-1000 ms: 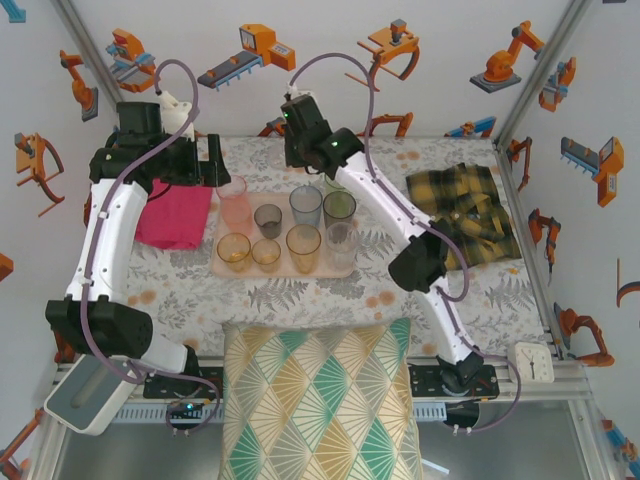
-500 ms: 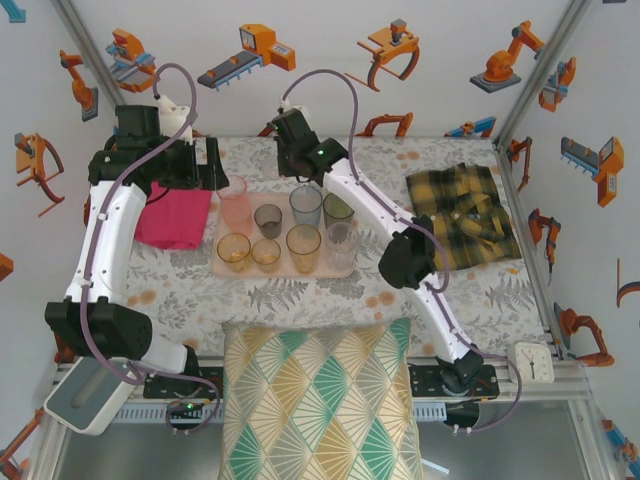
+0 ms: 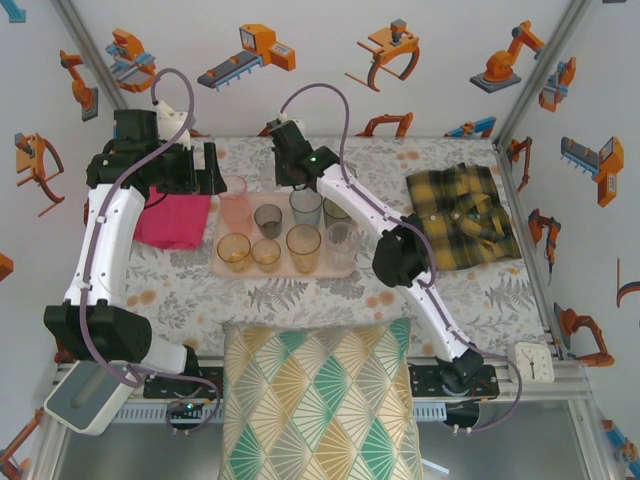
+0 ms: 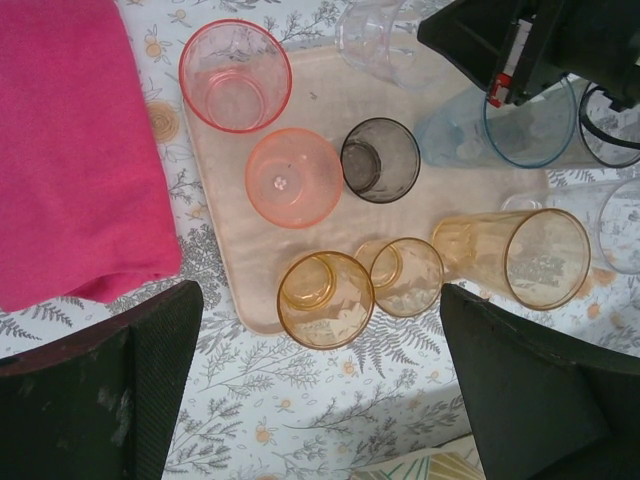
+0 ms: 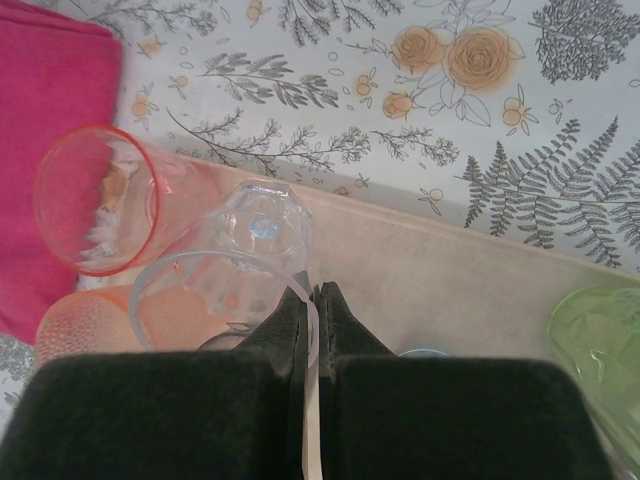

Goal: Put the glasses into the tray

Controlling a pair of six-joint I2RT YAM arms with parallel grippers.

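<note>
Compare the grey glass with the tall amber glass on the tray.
The grey glass is smoky dark, the tall amber glass honey-yellow. The grey glass is shorter and narrower-rimmed than the amber one. Grey stands mid-tray, amber by the near edge. Both stand upright and empty on the tray.

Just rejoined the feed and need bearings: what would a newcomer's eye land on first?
The crowd of tinted glasses on the pale tray, mid-table: amber, pink, grey, blue. Next, the right pincer shut on the rim of a clear glass at the tray's far edge. Then the bright pink cloth left of the tray and the yellow plaid shirt to its right.
</note>
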